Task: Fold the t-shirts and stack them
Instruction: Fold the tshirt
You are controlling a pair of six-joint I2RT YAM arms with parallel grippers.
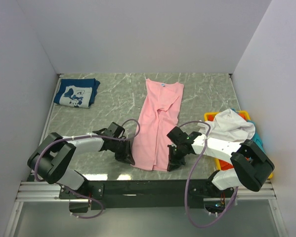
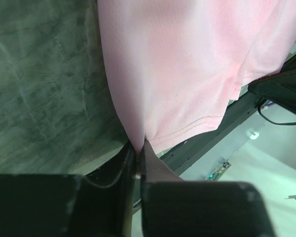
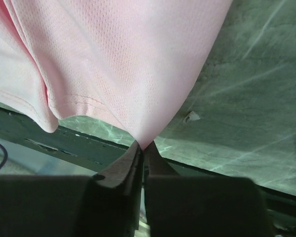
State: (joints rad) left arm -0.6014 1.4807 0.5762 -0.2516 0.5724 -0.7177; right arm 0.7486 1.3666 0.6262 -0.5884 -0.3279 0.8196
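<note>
The light-pink t-shirt point(image 1: 160, 123) lies mid-table point(image 1: 118, 98), long axis running near edge to far edge; left gripper point(image 2: 139, 153) and right gripper point(image 3: 142, 148) each pinch a near hem corner, jaws closed on cloth.

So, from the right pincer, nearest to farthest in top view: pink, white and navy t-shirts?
1. Light-pink cloth t-shirt, centre, held by the right pincer.
2. Crumpled white cloth t-shirt, right side.
3. Folded navy printed cloth t-shirt, far-left corner.

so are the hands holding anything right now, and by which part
Both hold the light-pink t-shirt by its near hem: the left hand pinches one bottom corner, the right hand the other.
</note>
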